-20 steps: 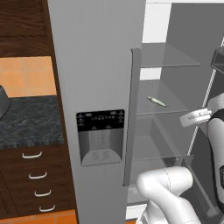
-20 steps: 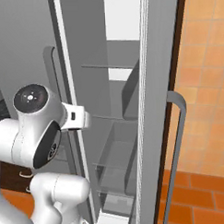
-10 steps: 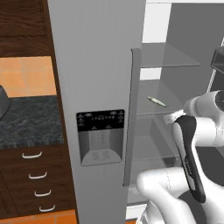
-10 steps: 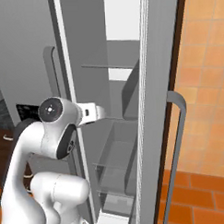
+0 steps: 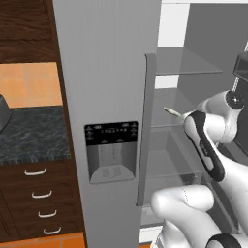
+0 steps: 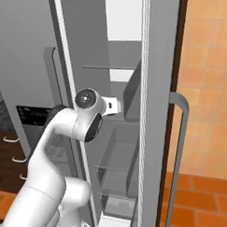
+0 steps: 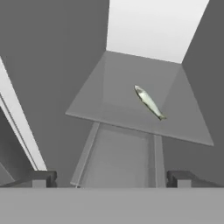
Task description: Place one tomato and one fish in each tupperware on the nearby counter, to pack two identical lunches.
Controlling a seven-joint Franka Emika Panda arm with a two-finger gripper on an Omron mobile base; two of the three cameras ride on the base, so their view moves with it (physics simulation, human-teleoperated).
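Observation:
A slim silver-green fish (image 7: 149,102) lies on a glass shelf (image 7: 113,109) inside the open fridge. It also shows as a small pale sliver (image 5: 170,112) just left of my arm. My gripper (image 7: 110,179) is open with nothing between its fingers, and it looks down at the shelf from in front of and a little above the fish. My hand (image 6: 113,106) reaches into the fridge opening at mid height. The dark speckled counter (image 5: 29,135) lies to the fridge's left. The tomato and the tupperware are out of view.
The closed left fridge door (image 5: 106,72) carries a dispenser panel (image 5: 110,150) and a long handle (image 5: 145,135). The right door (image 6: 162,108) stands open with its handle (image 6: 177,145). Clear drawers (image 6: 116,159) sit below the shelf. Brown drawers (image 5: 38,193) lie under the counter.
My arm has swung forward from beside the fridge into its opening, so the hand now faces the shelf with the fish. The fish has not moved, and the gripper stays open.

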